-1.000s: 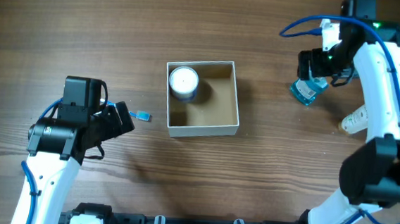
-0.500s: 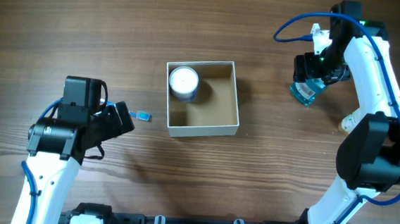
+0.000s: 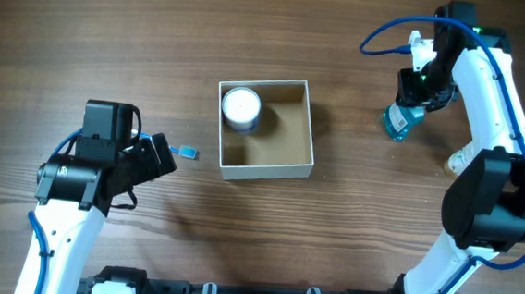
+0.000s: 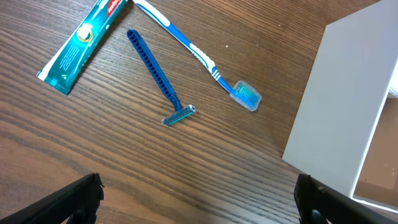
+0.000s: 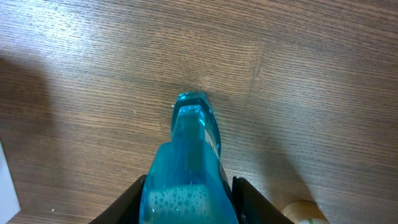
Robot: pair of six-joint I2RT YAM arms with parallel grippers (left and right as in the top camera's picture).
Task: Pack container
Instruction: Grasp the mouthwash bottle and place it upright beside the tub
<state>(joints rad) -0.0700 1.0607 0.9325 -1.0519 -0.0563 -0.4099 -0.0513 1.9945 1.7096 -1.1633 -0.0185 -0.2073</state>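
Grip on the blue bottle (image 3: 397, 122), clamped in the right gripper (image 3: 413, 99) well to the right of the container (image 3: 265, 172), should be kept firm until its wall is cleared and its bare floor reached.

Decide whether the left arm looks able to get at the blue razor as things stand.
Probably yes. The razor lies flat on the table ahead of the open left gripper; the toothbrush lies beside it, not across it.

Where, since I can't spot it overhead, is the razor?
Left wrist view: the razor lies on the table between toothpaste and toothbrush, left of the container.
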